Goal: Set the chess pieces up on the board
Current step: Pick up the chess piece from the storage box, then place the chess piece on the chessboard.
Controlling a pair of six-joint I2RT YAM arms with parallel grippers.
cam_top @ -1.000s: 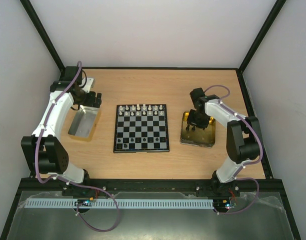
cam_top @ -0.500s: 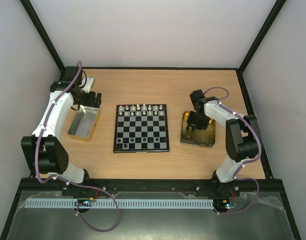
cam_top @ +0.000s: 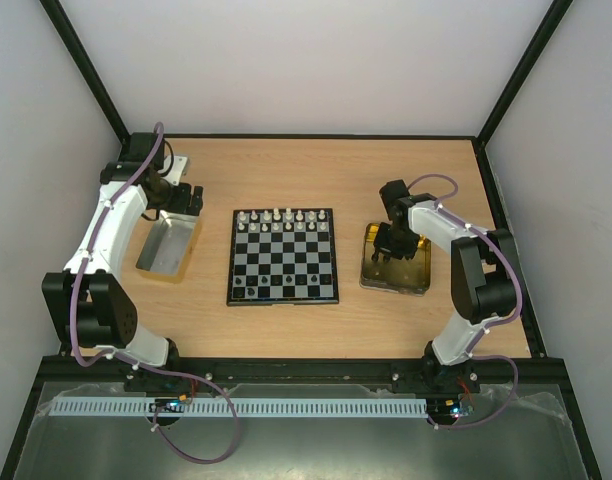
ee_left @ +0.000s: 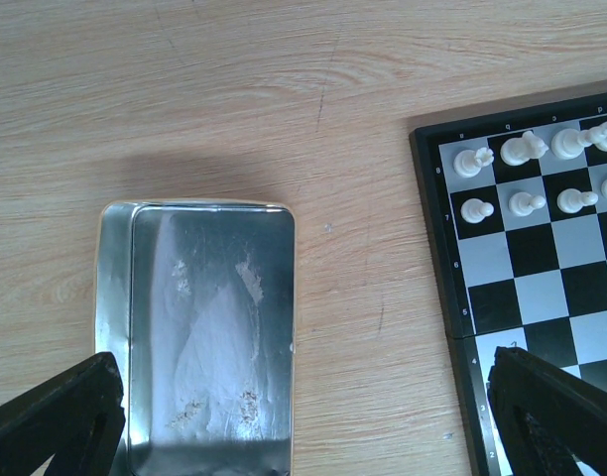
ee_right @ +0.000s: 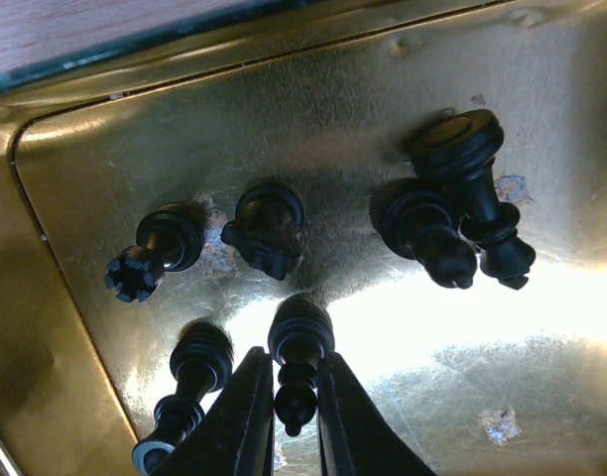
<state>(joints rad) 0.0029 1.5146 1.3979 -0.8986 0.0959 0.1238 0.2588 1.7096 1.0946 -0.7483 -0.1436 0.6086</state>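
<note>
The board (cam_top: 286,266) lies mid-table, with white chess pieces (cam_top: 281,218) on its two far rows and black ones (cam_top: 248,288) along its second row from the near edge and at its near left corner. Several black pieces (ee_right: 269,230) lie in the gold tray (cam_top: 412,279). My right gripper (cam_top: 386,250) is down in that tray. In the right wrist view the right gripper (ee_right: 294,363) is shut on the neck of one black piece (ee_right: 301,339). My left gripper (cam_top: 181,200) hangs open over the silver tray (cam_top: 166,246); in its wrist view the left gripper (ee_left: 303,382) holds nothing.
In the left wrist view the silver tray (ee_left: 214,327) holds no pieces, and the board's corner (ee_left: 542,297) with white pieces (ee_left: 527,149) shows at the right. Black frame posts and white walls enclose the table.
The right gripper's jaws have narrowed onto the black piece in the gold tray, and its arm shifted slightly. The left arm has not moved.
</note>
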